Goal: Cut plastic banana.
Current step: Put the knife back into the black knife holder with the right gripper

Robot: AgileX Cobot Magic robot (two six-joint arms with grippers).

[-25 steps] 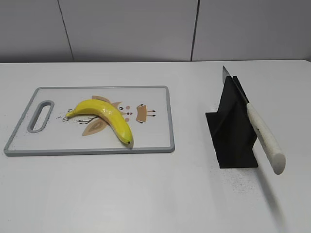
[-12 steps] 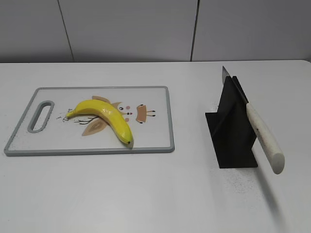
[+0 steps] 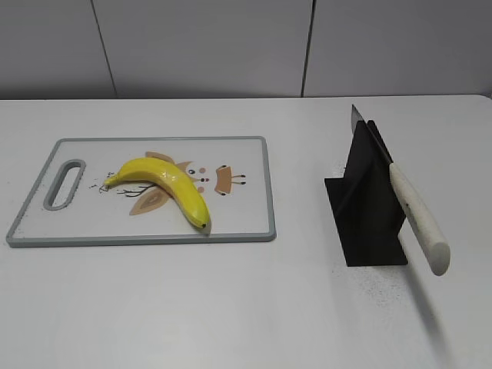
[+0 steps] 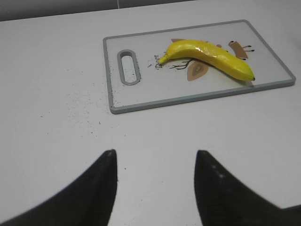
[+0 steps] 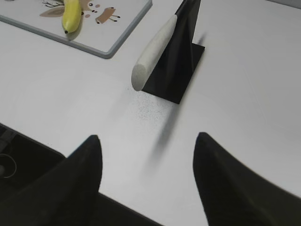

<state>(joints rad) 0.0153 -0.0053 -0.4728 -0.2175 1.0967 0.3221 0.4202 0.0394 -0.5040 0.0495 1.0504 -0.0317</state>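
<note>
Knife with the cream handle [image 5: 154,49] is slotted in the black stand [image 5: 181,66], handle aimed toward the open right hand [image 5: 146,176]; the yellow plastic banana [image 3: 167,184] is seen on the grey-rimmed cutting board [image 3: 246,223], left.

On the surface [image 3: 246,307]: cutting board [image 3: 254,231] at nine o'clock, banana [image 3: 165,183] lying on it; at three o'clock, well apart, knife stand [image 3: 367,207], with knife [image 3: 411,211] resting in it, handle toward six o'clock.

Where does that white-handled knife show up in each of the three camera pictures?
Exterior view: knife at right, leaning in the black stand.
Left wrist view: not in it.
Right wrist view: knife top centre, handle toward the camera.
Shared landmark: the banana on the cutting board.
</note>
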